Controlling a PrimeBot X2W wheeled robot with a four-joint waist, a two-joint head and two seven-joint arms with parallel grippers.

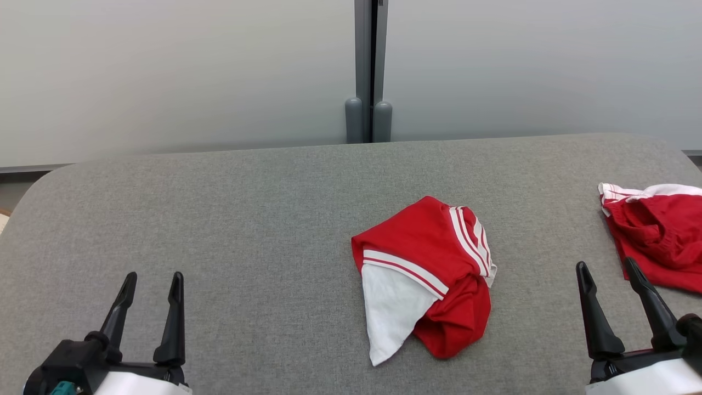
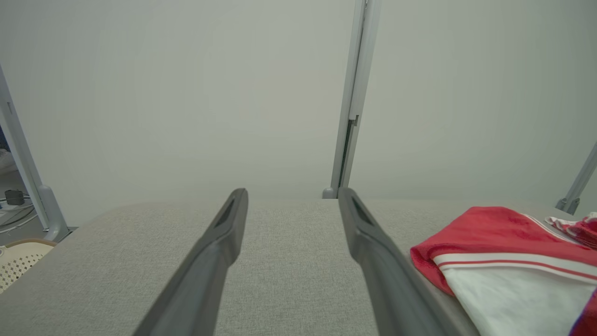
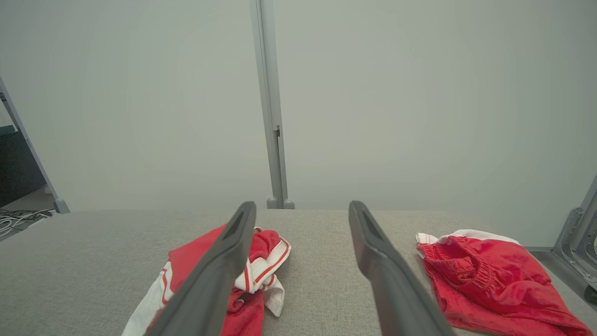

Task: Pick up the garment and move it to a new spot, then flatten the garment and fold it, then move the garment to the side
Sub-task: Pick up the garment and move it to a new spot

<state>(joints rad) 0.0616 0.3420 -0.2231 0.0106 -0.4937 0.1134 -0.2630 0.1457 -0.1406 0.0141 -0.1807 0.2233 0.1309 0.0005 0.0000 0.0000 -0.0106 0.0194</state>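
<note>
lab; partition panels [image 1: 164, 71], padded table [image 1: 230, 208]

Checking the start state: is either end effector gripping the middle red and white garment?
No, the left end effector and right end effector stand open, clear of the garment.

Soft cloth garment [image 1: 425, 263], matt woven table [image 1: 247, 219]

head camera looks down at table [image 1: 230, 197], both wrists low, sharing garment [image 1: 425, 247]
</note>
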